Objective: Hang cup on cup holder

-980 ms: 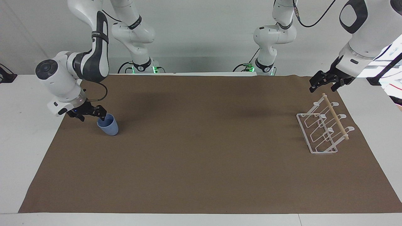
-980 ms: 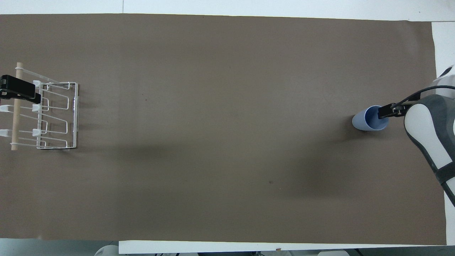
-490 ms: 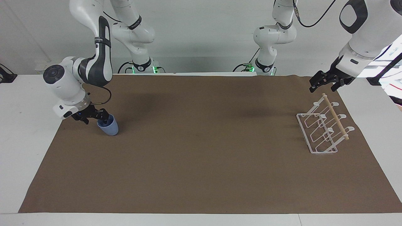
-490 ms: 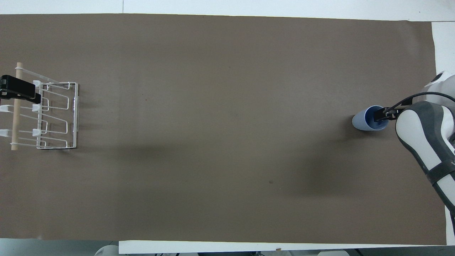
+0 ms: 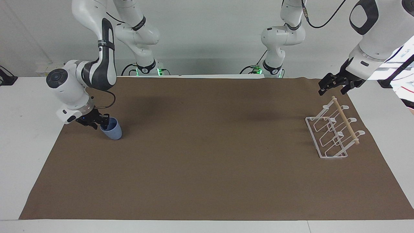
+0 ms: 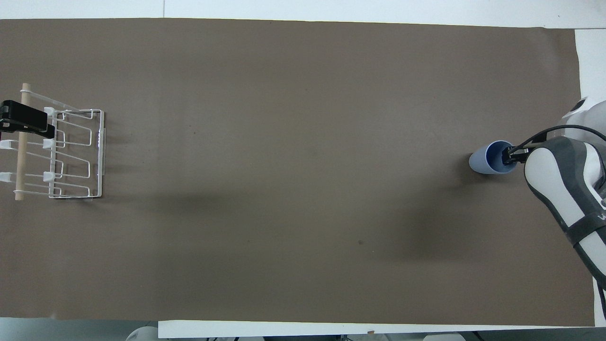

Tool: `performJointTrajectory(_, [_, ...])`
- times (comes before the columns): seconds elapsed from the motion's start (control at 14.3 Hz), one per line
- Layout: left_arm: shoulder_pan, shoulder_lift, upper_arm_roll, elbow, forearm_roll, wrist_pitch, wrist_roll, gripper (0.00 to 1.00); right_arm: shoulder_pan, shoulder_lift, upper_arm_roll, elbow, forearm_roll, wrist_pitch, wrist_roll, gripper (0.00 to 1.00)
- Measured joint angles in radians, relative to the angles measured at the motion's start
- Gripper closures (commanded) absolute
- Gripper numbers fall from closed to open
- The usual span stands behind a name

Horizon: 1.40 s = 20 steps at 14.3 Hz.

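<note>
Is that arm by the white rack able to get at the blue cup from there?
Probably not. The left end effector hangs over the cup holder, while the cup sits at the right arm's end, where the right end effector is already at its rim.

The cup (image 5: pixel 111 129) (image 6: pixel 490 157) is small, light blue and handleless, upright with its mouth up, low on the brown mat at the right arm's end, at 9 o'clock in the facing view. The holder (image 5: pixel 333 132) (image 6: pixel 61 154), a white wire rack with slanted prongs and a wooden dowel, stands at 3 o'clock.
</note>
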Motion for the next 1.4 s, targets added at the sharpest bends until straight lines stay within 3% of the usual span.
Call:
performJointTrajectory(0.21, [0.000,-0.001,0.000,0.000,0.000,0.000,-0.003,0.00,0.001,0.000,0.003,-0.005,0.000,0.001,-0.001,0.79])
performJointTrajectory(0.35, [0.000,-0.001,0.000,0.000,0.000,0.000,-0.003,0.00,0.002,0.000,0.005,-0.008,0.000,0.001,-0.001,1.00])
performJointTrajectory(0.77, [0.000,-0.007,0.001,-0.019,0.000,-0.001,-0.010,0.00,0.009,-0.001,0.008,0.011,0.000,-0.024,-0.032,1.00])
performJointTrajectory(0.98, [0.000,-0.013,0.001,-0.034,0.000,-0.014,-0.022,0.00,0.010,-0.004,0.015,0.130,0.010,-0.200,-0.147,1.00])
performJointTrajectory(1.19, [0.001,-0.021,0.004,-0.040,-0.024,-0.054,-0.088,0.00,0.016,-0.025,0.054,0.240,0.194,-0.395,-0.175,1.00])
performJointTrajectory(1.4, [0.015,-0.025,0.016,-0.043,-0.131,-0.055,-0.321,0.00,0.033,-0.046,0.116,0.264,0.409,-0.458,-0.169,1.00])
